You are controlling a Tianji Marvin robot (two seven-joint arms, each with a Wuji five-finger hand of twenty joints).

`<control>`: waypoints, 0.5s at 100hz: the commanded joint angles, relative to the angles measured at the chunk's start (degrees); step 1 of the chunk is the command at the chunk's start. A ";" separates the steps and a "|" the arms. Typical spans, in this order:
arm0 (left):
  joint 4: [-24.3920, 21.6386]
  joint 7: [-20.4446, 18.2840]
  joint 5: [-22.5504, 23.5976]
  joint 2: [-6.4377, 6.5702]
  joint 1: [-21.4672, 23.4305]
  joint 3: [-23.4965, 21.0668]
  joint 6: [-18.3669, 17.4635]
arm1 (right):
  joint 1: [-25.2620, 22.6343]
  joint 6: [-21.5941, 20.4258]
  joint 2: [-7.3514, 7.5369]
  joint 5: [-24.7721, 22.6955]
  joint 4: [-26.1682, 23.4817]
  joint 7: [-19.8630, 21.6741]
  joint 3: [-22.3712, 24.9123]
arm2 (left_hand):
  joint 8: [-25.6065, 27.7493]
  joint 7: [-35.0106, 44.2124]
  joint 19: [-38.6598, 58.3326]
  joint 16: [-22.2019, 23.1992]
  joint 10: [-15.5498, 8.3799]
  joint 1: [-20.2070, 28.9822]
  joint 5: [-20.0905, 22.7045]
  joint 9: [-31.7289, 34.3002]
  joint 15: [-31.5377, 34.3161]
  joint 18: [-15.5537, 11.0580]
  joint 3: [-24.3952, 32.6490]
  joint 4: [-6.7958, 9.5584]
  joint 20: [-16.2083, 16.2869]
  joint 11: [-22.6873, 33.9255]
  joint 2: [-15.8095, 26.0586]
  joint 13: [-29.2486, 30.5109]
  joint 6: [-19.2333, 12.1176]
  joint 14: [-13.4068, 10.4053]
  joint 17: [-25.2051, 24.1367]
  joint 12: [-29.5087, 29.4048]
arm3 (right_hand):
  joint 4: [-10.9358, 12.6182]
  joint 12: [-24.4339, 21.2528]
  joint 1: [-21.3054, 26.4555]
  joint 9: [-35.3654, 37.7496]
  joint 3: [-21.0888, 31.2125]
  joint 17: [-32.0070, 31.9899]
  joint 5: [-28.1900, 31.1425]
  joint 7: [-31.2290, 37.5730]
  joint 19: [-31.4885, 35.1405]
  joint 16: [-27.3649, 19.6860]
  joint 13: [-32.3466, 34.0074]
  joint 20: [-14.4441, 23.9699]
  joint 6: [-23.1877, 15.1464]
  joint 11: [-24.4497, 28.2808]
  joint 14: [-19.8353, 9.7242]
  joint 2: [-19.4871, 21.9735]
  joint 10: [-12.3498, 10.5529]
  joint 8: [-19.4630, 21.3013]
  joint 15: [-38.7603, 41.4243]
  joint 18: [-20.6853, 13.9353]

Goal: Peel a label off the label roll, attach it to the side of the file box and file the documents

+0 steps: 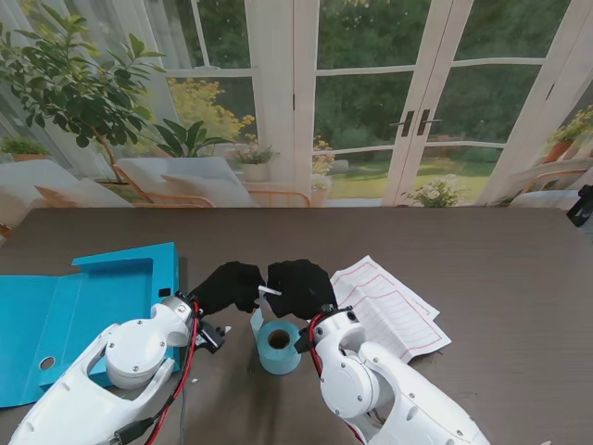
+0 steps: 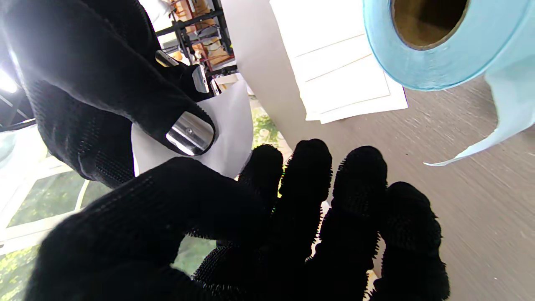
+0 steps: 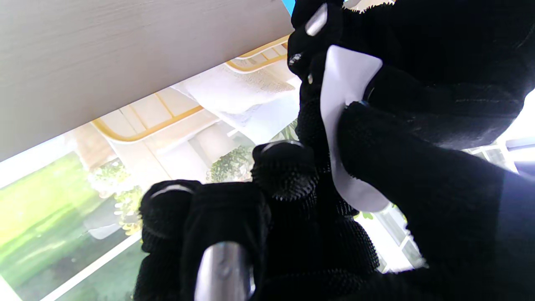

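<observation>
The light blue label roll (image 1: 278,346) lies on the dark table in front of me, a loose strip of backing (image 2: 501,121) trailing from it. Both black-gloved hands meet just above and beyond it. My right hand (image 1: 302,286) pinches a white label (image 3: 347,83) between thumb and forefinger. My left hand (image 1: 227,286) is right beside it, its fingers (image 2: 359,175) spread and its thumb close under the label (image 2: 234,121); whether it grips the label is unclear. The open blue file box (image 1: 120,278) lies flat to the left. The documents (image 1: 384,301), white sheets with red lines, lie to the right.
Bare dark tabletop (image 1: 500,269) stretches to the right and far side. Windows, plants and outdoor chairs lie beyond the table's far edge. A small black object (image 1: 582,206) sits at the far right edge.
</observation>
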 commanded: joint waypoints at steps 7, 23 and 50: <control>-0.86 -0.83 -0.85 -0.37 0.79 -0.60 0.73 | 0.24 -0.05 -0.07 -0.19 0.01 0.94 0.12 | -4.83 -10.48 -2.08 -2.84 2.36 -0.86 1.54 -4.30 -7.34 -2.52 -4.06 1.42 -1.66 -3.42 3.07 -4.33 1.24 3.25 -5.29 -10.13 | 2.02 1.21 0.29 4.45 8.75 26.76 2.31 1.90 6.62 1.26 0.48 1.86 0.67 3.77 -4.82 -2.55 0.93 1.47 4.35 -2.34; -2.44 0.06 -0.78 -0.46 2.14 -2.33 1.04 | 0.43 0.20 0.06 -0.17 0.05 1.40 0.50 | -7.90 -31.71 -8.83 -6.64 4.97 -0.44 3.03 -10.55 -16.94 -4.06 -11.30 -0.60 -5.63 -10.22 6.56 -11.78 2.15 4.31 -11.79 -25.72 | 1.70 0.75 0.44 4.37 8.75 26.64 1.88 1.67 6.09 1.30 0.48 1.63 0.43 3.40 -4.94 -2.09 1.40 1.99 4.27 -2.25; -7.63 5.01 6.50 -0.63 6.06 -8.96 1.53 | 0.70 0.33 0.62 -0.66 -0.25 2.54 2.09 | -11.48 -47.59 -13.17 -8.11 5.72 -2.20 2.79 -14.35 -22.12 -6.04 -15.24 -4.05 -5.39 -14.63 10.24 -16.98 0.20 4.25 -15.79 -28.55 | 1.14 0.31 0.58 4.30 8.75 26.48 1.18 1.47 5.34 1.08 0.48 1.34 0.30 2.81 -4.75 -1.49 1.18 2.77 3.59 -1.67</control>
